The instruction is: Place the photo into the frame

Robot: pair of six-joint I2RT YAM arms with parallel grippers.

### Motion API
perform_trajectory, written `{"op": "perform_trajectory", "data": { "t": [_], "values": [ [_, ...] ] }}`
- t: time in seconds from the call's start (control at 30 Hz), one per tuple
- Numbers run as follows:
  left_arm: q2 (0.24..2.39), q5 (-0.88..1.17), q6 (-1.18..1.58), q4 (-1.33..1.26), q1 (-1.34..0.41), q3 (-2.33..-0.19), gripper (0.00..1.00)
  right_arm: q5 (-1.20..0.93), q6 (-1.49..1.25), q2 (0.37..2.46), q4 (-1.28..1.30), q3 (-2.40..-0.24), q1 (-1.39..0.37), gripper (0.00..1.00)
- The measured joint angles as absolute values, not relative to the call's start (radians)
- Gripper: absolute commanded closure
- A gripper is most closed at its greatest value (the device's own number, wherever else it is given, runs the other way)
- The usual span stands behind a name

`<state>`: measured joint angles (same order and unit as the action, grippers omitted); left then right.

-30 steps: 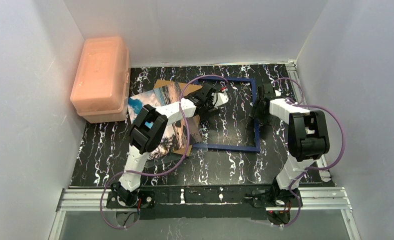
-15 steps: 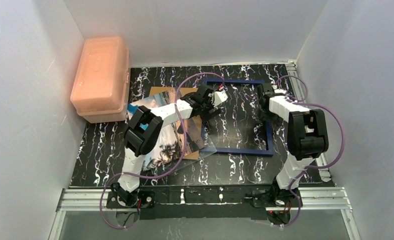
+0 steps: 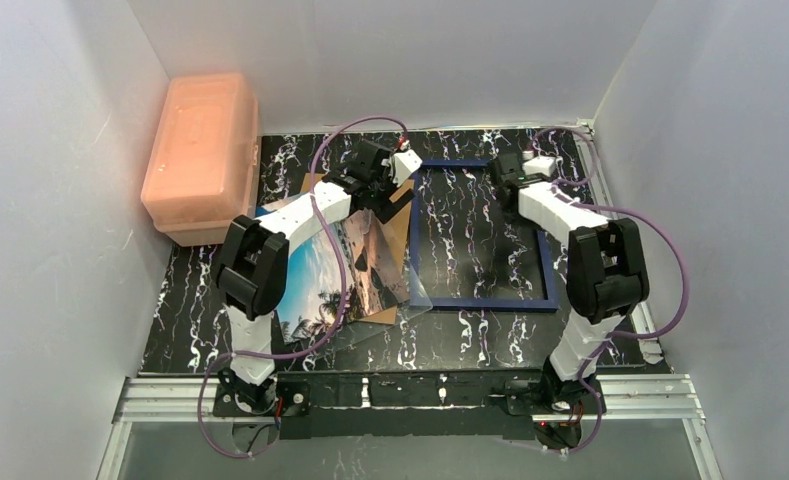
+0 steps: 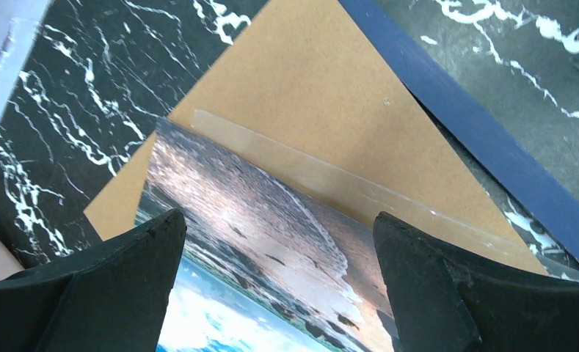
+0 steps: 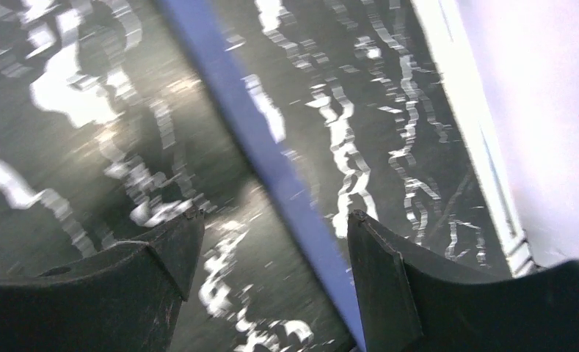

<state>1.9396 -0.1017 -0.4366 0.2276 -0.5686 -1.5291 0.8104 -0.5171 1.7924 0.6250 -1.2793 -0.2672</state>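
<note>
On black marbled table, photo flat, long axis near-to-far, beside frame; left gripper, right gripper both spread wide.

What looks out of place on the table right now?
The clear pane lies askew, sticking out past the frame's left side onto the brown backing board and photo, which sit crooked beside the frame.
</note>
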Motion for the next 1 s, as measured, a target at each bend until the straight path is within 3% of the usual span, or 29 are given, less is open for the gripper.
{"op": "perform_trajectory", "data": {
  "t": [0.33, 0.73, 1.0],
  "values": [
    [1.909, -0.077, -0.382, 0.309, -0.522, -1.473, 0.02, 0.476, -0.485, 1.796, 0.475, -1.288, -0.622, 0.28],
    [1.695, -0.047, -0.321, 0.499, -0.380, -1.461, 0.02, 0.264, -0.448, 1.998, 0.426, -1.475, -0.720, 0.44],
    [1.597, -0.044, -0.297, 0.598, -0.342, -1.417, 0.01, 0.249, -0.439, 2.049, 0.418, -1.499, -0.722, 0.46]
  ]
}}
